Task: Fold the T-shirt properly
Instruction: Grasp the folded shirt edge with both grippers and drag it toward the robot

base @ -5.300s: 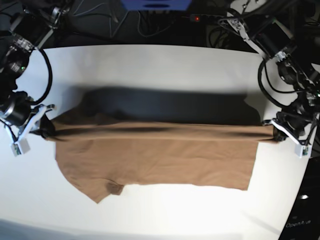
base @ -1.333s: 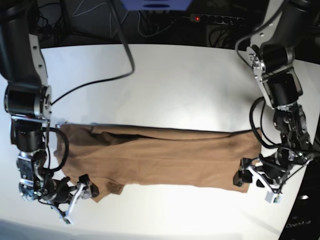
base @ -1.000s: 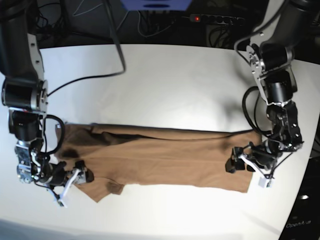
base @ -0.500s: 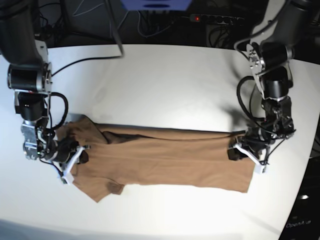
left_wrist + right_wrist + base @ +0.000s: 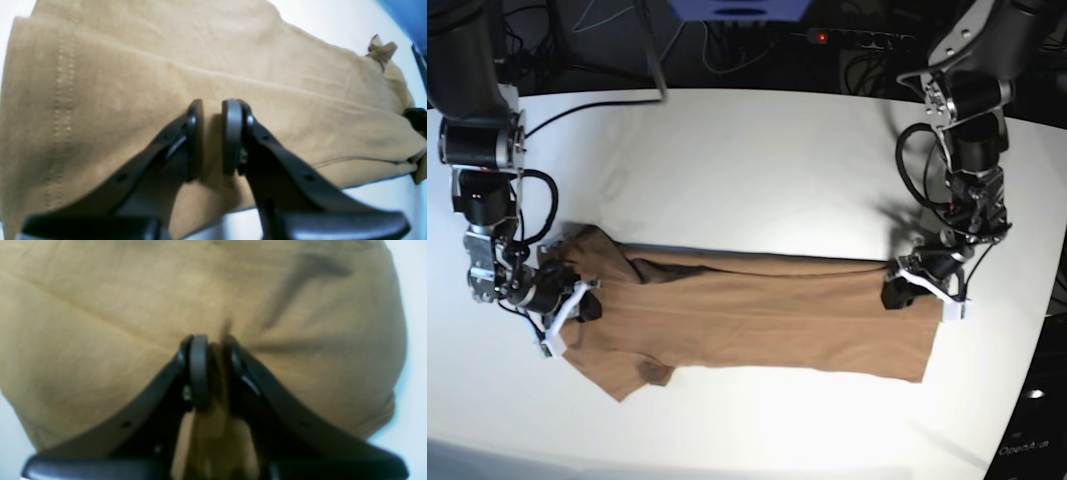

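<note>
One white table (image 5: 757, 160) is seen, and across its lower middle in the base view one T-shirt (image 5: 757, 320) is spread as a long tan band, already doubled lengthwise. Two arms are counted, one at each end of the cloth. At the right of the frame, the left gripper (image 5: 897, 292) is closed on a pinch of fabric near the hem end; in its wrist view the cloth is seen pressed between the pads. At the left of the frame, the right gripper (image 5: 579, 306) is likewise clamped on a bunched ridge by the sleeve end. The step in hand is judged to be the drag of the folded shirt along the table towards the robot's base; next, both ends would need sliding further back together and evenly.
</note>
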Controlling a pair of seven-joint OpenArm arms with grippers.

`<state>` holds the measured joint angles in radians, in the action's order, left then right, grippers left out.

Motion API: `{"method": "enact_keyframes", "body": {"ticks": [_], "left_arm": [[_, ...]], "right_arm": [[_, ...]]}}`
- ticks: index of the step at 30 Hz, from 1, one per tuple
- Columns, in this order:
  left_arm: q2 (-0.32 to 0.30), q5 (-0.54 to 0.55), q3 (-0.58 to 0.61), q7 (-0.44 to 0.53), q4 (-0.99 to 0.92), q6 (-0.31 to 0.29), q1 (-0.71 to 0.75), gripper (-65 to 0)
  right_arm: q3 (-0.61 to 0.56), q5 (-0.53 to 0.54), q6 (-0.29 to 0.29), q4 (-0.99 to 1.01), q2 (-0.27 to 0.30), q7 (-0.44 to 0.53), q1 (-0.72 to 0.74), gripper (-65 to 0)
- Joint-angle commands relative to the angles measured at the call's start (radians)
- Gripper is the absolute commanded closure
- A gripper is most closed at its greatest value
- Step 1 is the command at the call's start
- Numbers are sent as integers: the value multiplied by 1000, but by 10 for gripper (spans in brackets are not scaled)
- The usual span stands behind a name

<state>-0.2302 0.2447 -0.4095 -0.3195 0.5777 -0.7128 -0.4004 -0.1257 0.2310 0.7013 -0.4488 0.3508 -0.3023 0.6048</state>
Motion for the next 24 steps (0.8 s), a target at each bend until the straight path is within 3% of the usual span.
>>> {"method": "enact_keyframes", "body": {"ticks": [1,14,18,24], "left_arm": [[-8,-46,2,-57,-3,15,14,-100],[-33,-40,-1,-60,-2,15,100,-99],[-33,-38,-2,-137,41,15,128,-99],[-13,-37,-4,-310,337,15,228,-99]], "right_arm": [[1,-25,-3,-5,17,-39,-3,-75],[10,-23,-3,-6,37,-34,-128,-74],[11,-20,-3,-8,46,-34,-158,-74],[71,-20,-3,-215,52,-54,-294,-73]]}}
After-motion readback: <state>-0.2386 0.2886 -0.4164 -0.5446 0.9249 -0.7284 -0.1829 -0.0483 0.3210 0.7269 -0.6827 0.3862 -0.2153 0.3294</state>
